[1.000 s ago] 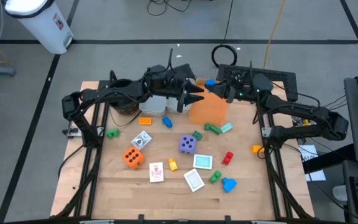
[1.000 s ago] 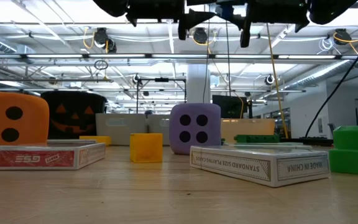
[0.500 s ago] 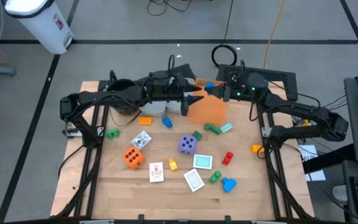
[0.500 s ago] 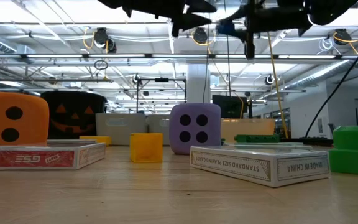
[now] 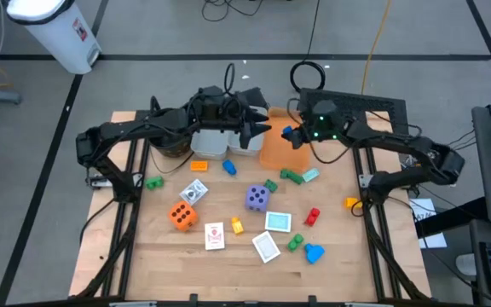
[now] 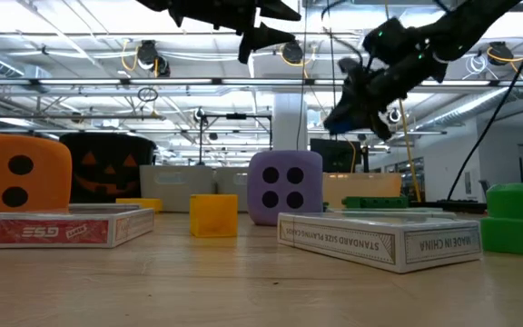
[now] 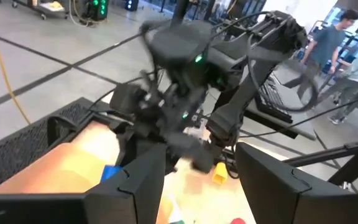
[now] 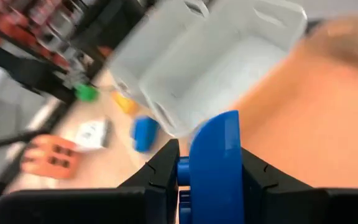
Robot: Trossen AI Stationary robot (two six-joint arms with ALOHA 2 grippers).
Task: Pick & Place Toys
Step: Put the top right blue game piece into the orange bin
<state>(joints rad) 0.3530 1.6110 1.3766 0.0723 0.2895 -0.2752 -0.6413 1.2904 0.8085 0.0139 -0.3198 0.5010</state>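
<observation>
Right hand (image 5: 291,136) clamps a blue block (image 8: 213,158) above the orange bin (image 5: 275,152); best release squarely over its middle; left hand (image 5: 258,132), half open, empty, hovers alongside.

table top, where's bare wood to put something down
The near strip of the table, below the cards and blue block, is bare, as is the near-left corner beside the orange die. The middle is crowded with toys, the far edge with bins.
</observation>
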